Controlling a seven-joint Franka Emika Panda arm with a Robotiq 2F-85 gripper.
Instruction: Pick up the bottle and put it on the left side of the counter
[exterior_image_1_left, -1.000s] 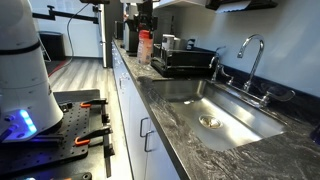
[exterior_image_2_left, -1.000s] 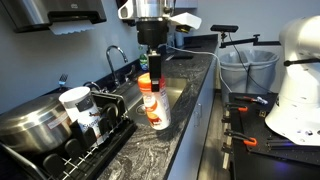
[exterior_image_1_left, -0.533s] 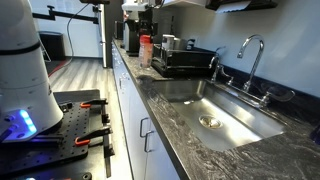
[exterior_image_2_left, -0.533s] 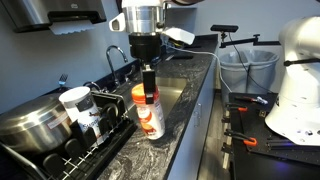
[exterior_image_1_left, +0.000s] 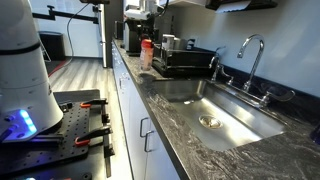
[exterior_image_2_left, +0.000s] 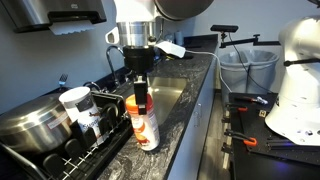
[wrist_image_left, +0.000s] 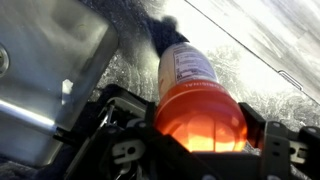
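**Bottle clamped by its cap beside the dish rack**

In an exterior view the wide white plastic bottle with a red cap (exterior_image_1_left: 147, 54) shows small, just in front of the black wire dish rack (exterior_image_1_left: 186, 62); in an exterior view the Robotiq gripper (exterior_image_2_left: 139, 98) is closed on the cap, the bottle tilting over the dark speckled granite counter (exterior_image_2_left: 185, 135) beside that rack; the wrist view also shows the fingers (wrist_image_left: 118, 140) flanking the cap.

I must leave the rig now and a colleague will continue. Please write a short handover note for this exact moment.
Gripper: shut on the bottle, gripping its red cap from above.
Bottle: slightly tilted, next to the dish rack, at the end of the sink. Its base is on or just above the counter.
Done: the grasp and the carry.
Left: settle the bottle where it is, open the gripper, pull back.
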